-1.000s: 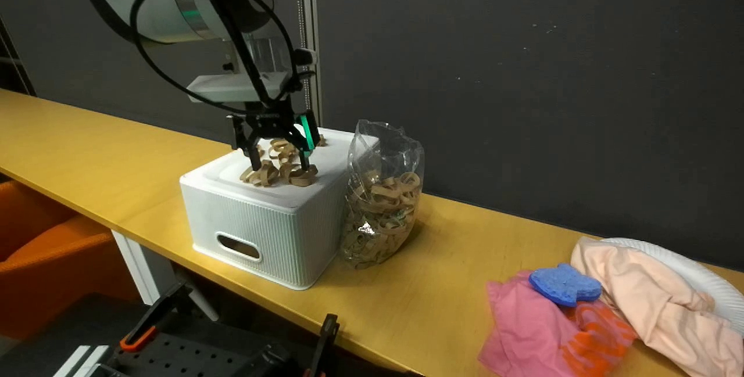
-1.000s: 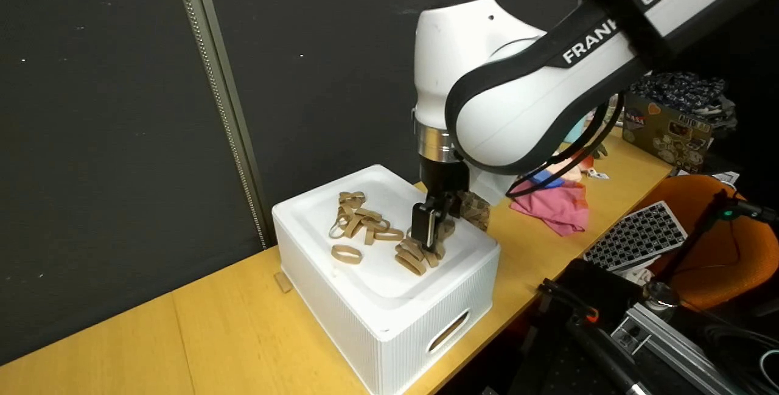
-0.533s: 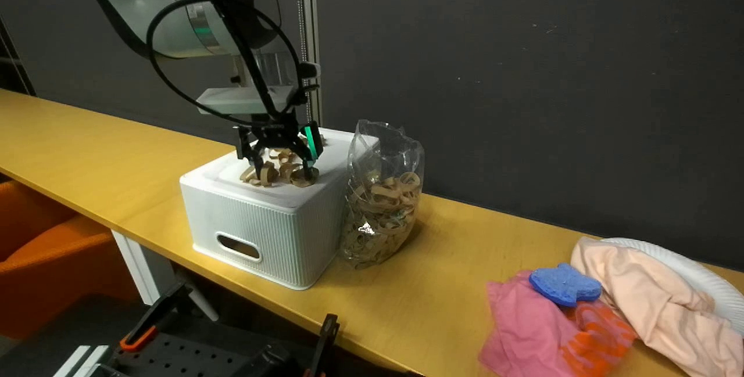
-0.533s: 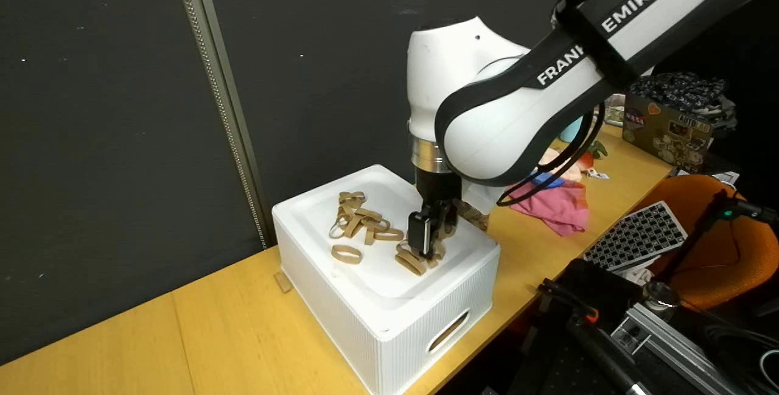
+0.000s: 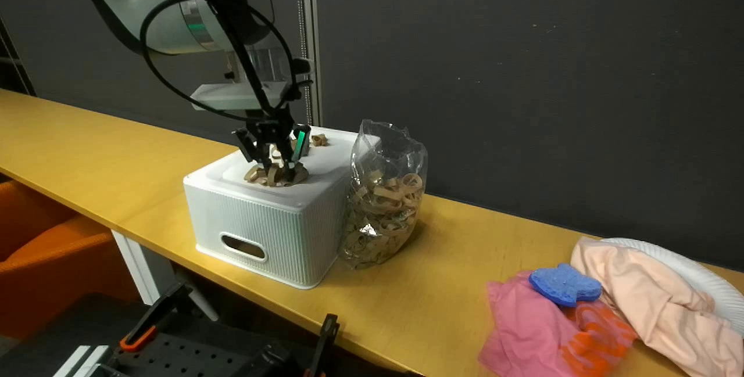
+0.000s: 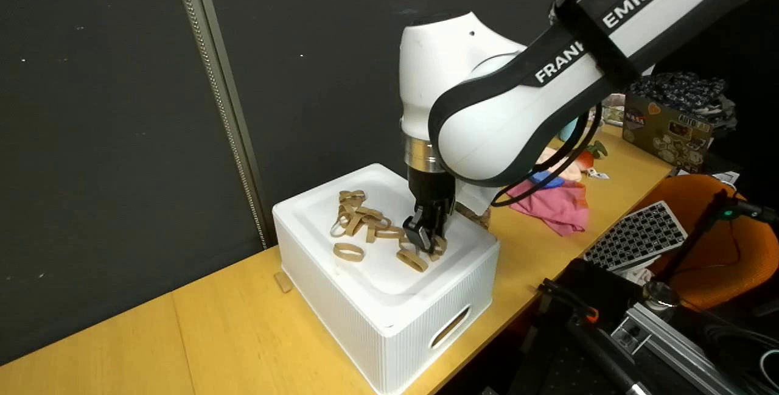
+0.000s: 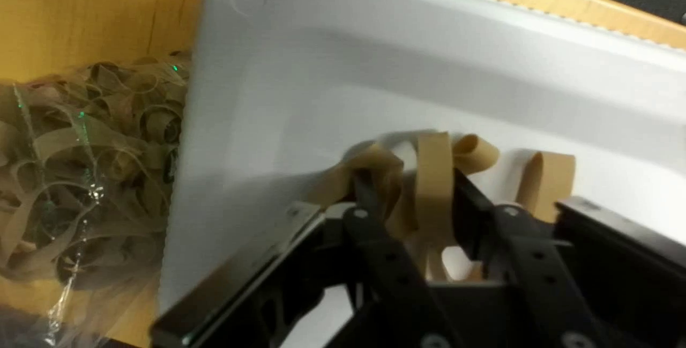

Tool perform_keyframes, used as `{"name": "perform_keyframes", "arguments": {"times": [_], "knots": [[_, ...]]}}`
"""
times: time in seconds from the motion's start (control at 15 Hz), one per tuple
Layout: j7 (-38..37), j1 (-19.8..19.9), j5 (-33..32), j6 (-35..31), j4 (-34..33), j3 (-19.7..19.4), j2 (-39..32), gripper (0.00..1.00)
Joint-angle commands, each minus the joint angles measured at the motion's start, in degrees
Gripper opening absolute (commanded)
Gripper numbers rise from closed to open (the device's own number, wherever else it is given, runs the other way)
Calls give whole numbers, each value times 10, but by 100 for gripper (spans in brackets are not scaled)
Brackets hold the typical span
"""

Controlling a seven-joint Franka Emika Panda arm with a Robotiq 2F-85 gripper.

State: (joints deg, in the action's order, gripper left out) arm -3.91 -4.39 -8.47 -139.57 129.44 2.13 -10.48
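My gripper [image 5: 279, 168] points down among tan rubber bands on the upturned white bin [image 5: 279, 232]. In the wrist view, blurred, its jaws stand partly apart. An upright band [image 7: 434, 187] rises between them, against the right finger. The left fingertip [image 7: 367, 190] pokes into a folded band [image 7: 383, 163]. I see no firm squeeze on them. Just outside the right finger stands a separate loop [image 7: 557, 182]. In an exterior view the gripper [image 6: 429, 249] covers part of this cluster; a larger heap of bands [image 6: 359, 215] and a single ring [image 6: 348, 257] lie farther along the bin.
A clear bag of bands [image 5: 383, 208] leans beside the bin. Down the wooden table lie a pink cloth [image 5: 529, 330], blue sponge [image 5: 564, 284], peach cloth [image 5: 651, 301] and white plate [image 5: 715, 290]. A dark partition [image 5: 523, 104] stands behind.
My gripper came down into the bands, then its fingers moved closer together, gathering bands between them. The bin and the bag beside it have shifted slightly.
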Motion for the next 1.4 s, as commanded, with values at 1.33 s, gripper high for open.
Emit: {"name": "perform_keyframes", "arguments": {"times": [1.33], "knots": [[-12, 55, -8, 109, -32, -38, 139, 1]]}}
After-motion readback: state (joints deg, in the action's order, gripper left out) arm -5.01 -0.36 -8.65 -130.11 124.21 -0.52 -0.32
